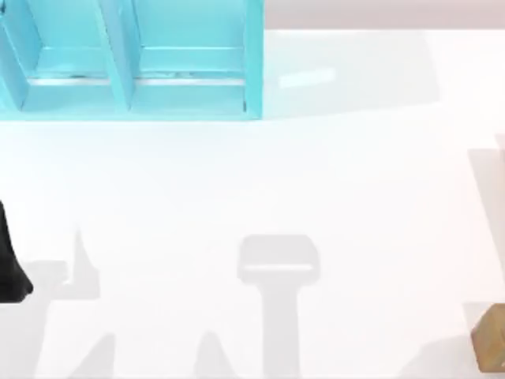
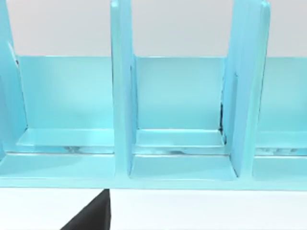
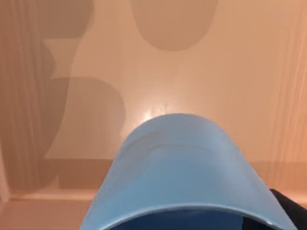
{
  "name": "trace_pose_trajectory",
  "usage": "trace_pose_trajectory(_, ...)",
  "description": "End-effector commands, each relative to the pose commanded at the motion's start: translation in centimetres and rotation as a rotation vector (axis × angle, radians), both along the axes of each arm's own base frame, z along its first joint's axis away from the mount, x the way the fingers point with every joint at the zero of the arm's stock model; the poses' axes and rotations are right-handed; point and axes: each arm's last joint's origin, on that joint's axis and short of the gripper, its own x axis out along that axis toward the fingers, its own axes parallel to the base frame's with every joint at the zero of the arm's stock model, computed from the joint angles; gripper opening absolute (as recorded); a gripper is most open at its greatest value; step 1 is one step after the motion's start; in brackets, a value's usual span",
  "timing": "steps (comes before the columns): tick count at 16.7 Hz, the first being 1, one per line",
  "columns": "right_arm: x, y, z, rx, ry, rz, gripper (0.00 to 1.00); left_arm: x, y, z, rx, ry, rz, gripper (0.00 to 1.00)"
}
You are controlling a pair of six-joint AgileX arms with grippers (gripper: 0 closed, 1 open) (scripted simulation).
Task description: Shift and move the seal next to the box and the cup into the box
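The cup [image 3: 182,167] lies close under the right wrist. It is plain blue, its round rim is nearest that camera, and its narrower end points away. It hangs over the pale tan floor of the box [image 3: 230,86], whose low walls rise at the sides. A dark sliver of the right gripper [image 3: 287,211] shows beside the rim, and the jaws appear to be closed on the cup, holding it clear of the floor. Soft shadows of the cup and the gripper fall across the box floor beyond it. On the white table [image 1: 260,181], at the near right corner, the picture's edge cuts off a tan-brown block [image 1: 491,347], and I cannot tell what it is. Grey shadows stretch across the near half of the table, between that block and the left edge. The left arm [image 1: 11,260] shows as a black shape at the left edge, about midway back. A dark part of the left gripper [image 2: 91,218] reaches into the left wrist view over the white surface, and I cannot tell whether its grip is wide or narrow. At the far left corner stands a teal rack [image 1: 189,87] with upright dividers [image 2: 122,86] that split it into open bays, and the left wrist camera faces it.
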Motion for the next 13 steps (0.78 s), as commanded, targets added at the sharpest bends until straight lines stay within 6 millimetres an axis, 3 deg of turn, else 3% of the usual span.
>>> trace_pose_trajectory(4, -2.6, -1.8, -0.3, 0.004, -0.008, 0.000, 0.00, 0.0, 0.0, 0.0, 0.000, 0.000, 0.000, 1.00)
trace_pose_trajectory(9, -2.5, -1.8, -0.5, 0.006, -0.004, 0.002, 0.00, 0.0, 0.0, 0.0, 0.000, 0.000, 0.000, 1.00)
trace_pose_trajectory(13, -2.5, -1.6, -1.8, 0.003, -0.008, 0.000, 0.00, 0.0, 0.0, 0.0, 0.000, 0.000, 0.000, 1.00)
